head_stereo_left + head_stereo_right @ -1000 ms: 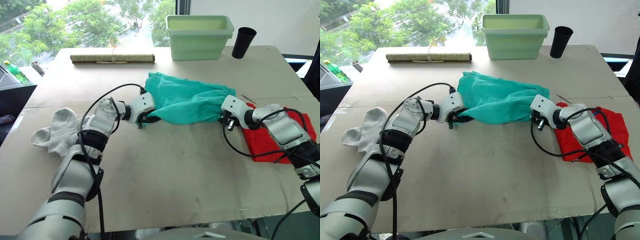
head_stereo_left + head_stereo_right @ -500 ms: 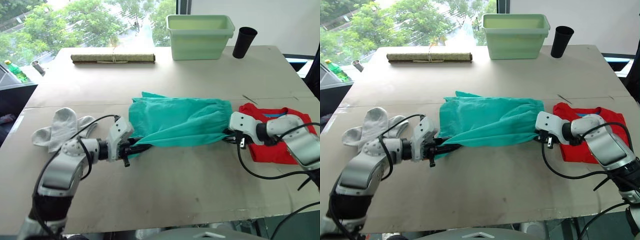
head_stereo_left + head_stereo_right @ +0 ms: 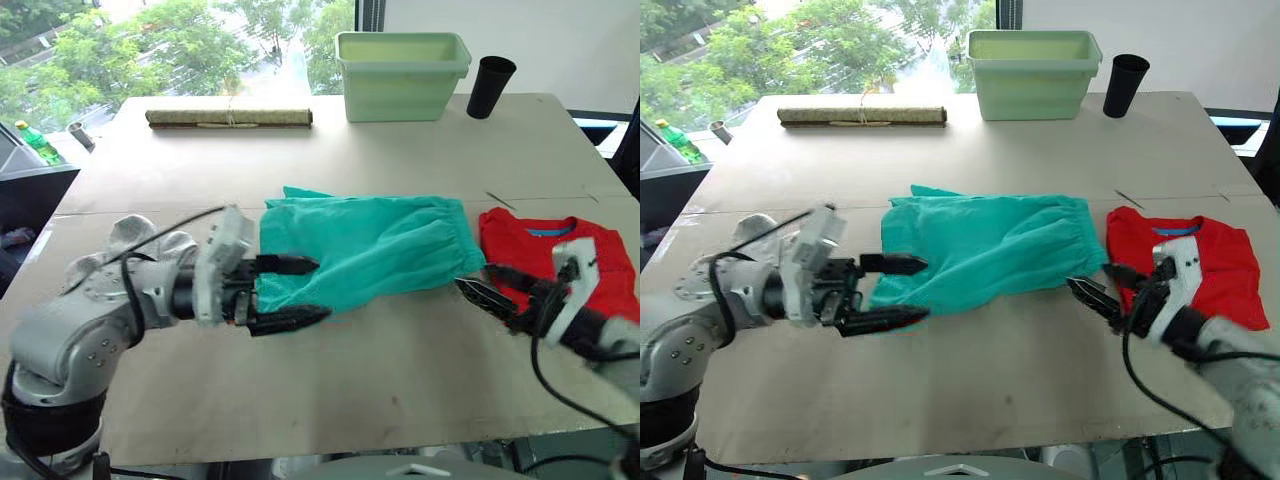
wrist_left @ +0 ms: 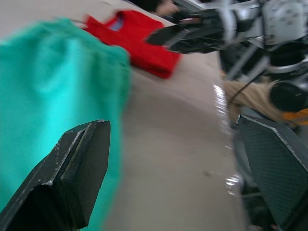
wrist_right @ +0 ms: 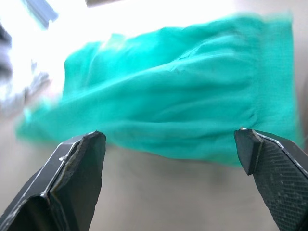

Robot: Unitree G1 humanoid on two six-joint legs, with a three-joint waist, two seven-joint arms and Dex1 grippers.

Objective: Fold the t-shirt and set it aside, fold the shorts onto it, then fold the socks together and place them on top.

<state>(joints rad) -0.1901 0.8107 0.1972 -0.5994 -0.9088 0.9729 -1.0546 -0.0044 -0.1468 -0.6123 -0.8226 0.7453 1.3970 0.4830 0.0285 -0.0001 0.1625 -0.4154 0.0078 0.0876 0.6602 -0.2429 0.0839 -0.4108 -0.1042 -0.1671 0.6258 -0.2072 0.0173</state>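
The teal shorts (image 3: 370, 245) lie flat and folded at mid-table, waistband toward the right. Just right of them rests the folded red t-shirt (image 3: 545, 248), blue label showing at the neck. The grey-white socks (image 3: 135, 232) lie at the left, partly hidden behind my left arm. My left gripper (image 3: 308, 290) is open at the shorts' near left corner, holding nothing. My right gripper (image 3: 478, 280) hovers open just off the shorts' near right corner, in front of the t-shirt. The left wrist view shows the shorts (image 4: 48, 96), the t-shirt (image 4: 139, 38) and the other gripper (image 4: 192, 36).
At the back of the table stand a pale green bin (image 3: 402, 60) and a black cup (image 3: 490, 85), with a rolled mat (image 3: 228, 117) to their left. A green bottle (image 3: 35, 143) sits off the table's left side. Bare tabletop (image 3: 380, 380) stretches to the near edge.
Both grippers pulled the shorts toward the near side, then opened and let go. The shorts now lie flat, and both arms have drawn back toward the table's front.
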